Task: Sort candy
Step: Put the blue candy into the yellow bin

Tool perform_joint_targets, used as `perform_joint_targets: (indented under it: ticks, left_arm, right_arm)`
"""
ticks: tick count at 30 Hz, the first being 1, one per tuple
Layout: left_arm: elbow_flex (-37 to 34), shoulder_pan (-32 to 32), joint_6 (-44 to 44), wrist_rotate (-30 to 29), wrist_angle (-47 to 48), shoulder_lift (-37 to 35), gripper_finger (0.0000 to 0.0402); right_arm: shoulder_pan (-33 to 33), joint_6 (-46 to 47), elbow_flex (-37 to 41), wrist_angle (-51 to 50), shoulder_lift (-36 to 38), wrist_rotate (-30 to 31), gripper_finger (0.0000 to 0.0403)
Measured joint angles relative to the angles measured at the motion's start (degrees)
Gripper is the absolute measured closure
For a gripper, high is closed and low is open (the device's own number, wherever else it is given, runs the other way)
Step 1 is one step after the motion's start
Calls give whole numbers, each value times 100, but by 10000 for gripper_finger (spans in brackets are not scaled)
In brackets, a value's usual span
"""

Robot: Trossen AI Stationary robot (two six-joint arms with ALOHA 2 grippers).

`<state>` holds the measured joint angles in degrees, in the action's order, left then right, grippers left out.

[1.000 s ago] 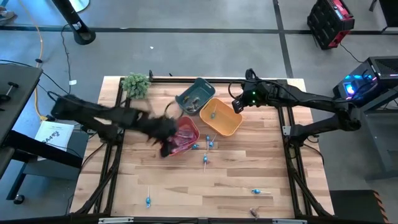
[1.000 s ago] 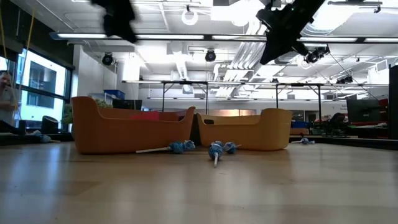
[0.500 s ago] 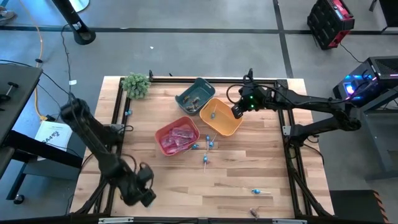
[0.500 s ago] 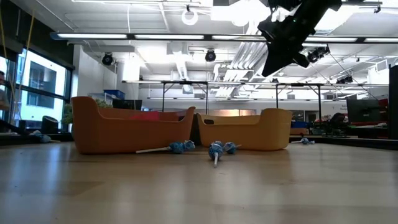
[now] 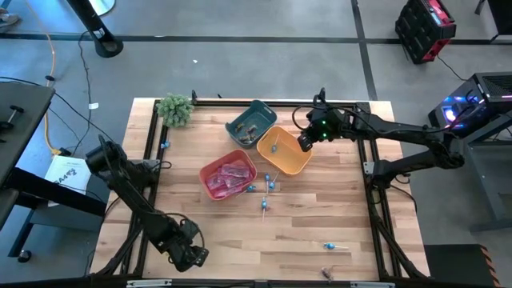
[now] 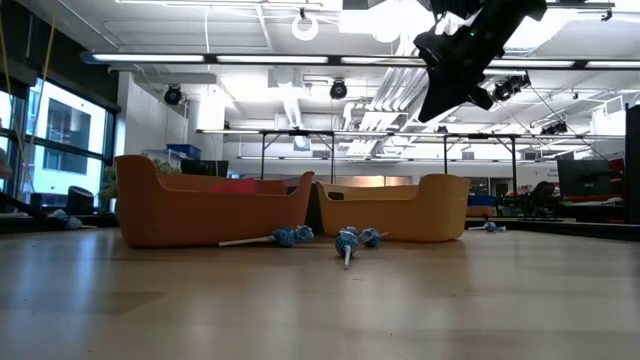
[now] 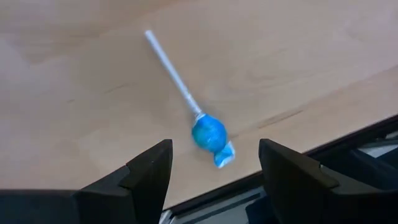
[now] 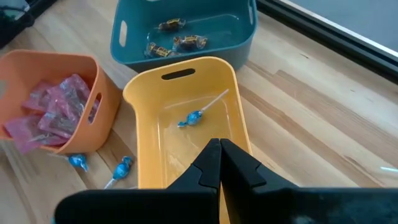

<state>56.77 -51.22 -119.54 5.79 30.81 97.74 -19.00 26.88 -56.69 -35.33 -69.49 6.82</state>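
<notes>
The left gripper hung with fingers apart right over the lollipop by the table's front-left edge, its stick pointing away, while the shut right gripper waited far off.

High view: overhead, straight down on whole surface. Low view: surface height, level, facing the room. Left wrist: close above a blue lollipop. Right wrist: close above the orange bin, shared with high and low views.
</notes>
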Motion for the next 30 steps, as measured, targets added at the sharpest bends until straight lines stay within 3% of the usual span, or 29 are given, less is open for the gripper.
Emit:
perform_joint_targets:
  ticks: [10,13,18,19,24,27,30]
  left_arm:
    - [33,12,-623,393,-241,673,183]
    - [28,99,-635,422,-62,694,224]
    - [28,263,-137,471,331,583,348]
    - [26,285,12,375,440,536,356]
    - [-45,419,559,-80,1409,40,356]
    - [-11,493,971,-386,1890,-700,356]
    - [-22,570,1661,-1209,2162,-1638,356]
  right_arm:
    - [-251,-298,0,-18,0,-145,403]
    - [-312,-375,0,-15,0,-148,403]
    - [-377,-430,0,-13,0,-157,403]
    - [-390,-468,0,-13,0,-159,403]
    - [-390,-490,0,-2,0,-164,403]
    - [-390,-491,0,0,0,-178,403]
    - [-390,-482,0,0,0,-176,403]
